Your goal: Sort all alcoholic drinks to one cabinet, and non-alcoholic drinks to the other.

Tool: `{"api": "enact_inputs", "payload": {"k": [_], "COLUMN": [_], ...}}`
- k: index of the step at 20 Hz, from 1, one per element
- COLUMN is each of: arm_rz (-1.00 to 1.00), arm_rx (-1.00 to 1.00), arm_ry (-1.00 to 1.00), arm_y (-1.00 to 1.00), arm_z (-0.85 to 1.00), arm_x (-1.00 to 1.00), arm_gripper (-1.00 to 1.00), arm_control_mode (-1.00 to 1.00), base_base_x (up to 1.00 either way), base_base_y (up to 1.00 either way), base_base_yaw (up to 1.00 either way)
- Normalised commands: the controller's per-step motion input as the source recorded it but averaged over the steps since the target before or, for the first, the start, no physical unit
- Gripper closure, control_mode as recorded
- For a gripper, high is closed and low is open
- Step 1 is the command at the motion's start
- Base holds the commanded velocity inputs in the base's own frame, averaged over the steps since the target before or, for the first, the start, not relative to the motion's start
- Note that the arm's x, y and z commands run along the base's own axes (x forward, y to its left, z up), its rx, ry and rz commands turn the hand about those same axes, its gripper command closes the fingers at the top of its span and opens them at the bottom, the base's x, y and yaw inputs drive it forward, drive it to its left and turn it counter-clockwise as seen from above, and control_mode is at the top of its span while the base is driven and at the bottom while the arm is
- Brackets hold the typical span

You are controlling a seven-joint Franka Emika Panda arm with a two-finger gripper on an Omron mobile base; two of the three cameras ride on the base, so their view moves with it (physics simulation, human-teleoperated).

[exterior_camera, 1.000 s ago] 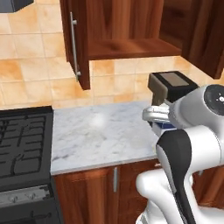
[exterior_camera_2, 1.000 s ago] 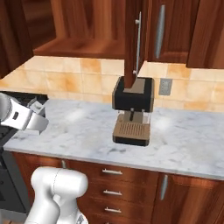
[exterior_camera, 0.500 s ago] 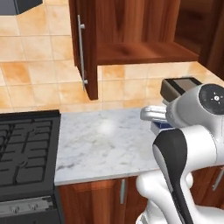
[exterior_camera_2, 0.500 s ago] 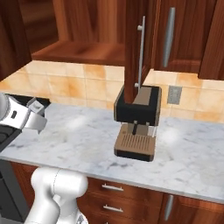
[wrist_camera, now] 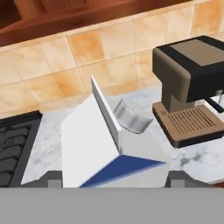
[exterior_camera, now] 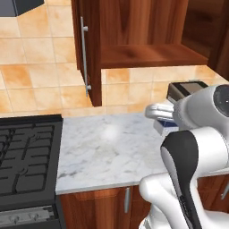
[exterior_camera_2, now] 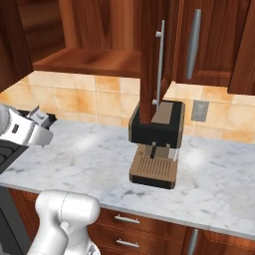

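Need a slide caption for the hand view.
Milk carton held between the jaws, with coffee machine and stove on either side of the marble counter.

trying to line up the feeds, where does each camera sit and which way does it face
Left base view: behind the arm's left, facing the stove, marble counter and open cabinet; white arm at lower right.
Right base view: behind its right, facing the coffee machine; arm at lower left.
Hand view: on the hand, looking along the fingers over the held milk carton.
All three share the coffee machine and counter.
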Motion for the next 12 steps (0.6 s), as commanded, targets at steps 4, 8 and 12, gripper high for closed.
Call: {"api": "enact_inputs", "payload": {"k": [4,8,12], "arm_rz": [0.0,0.0,0.0], "arm_rx": [0.0,0.0,0.0], "arm_ry": [-0.27,-0.19,-0.15], "arm_y": [-0.06,-0.03,0.0], "arm_z": [0.99,1.0,1.0], "arm_x": [0.0,0.02,0.27], "arm_gripper": [1.0,1.0,1.0], "arm_control_mode": [-1.0,-1.0,-1.0], "base_base_x": [0.0,0.0,0.0], "base_base_y": [0.0,0.0,0.0], "base_base_yaw": [0.0,0.0,0.0]}}
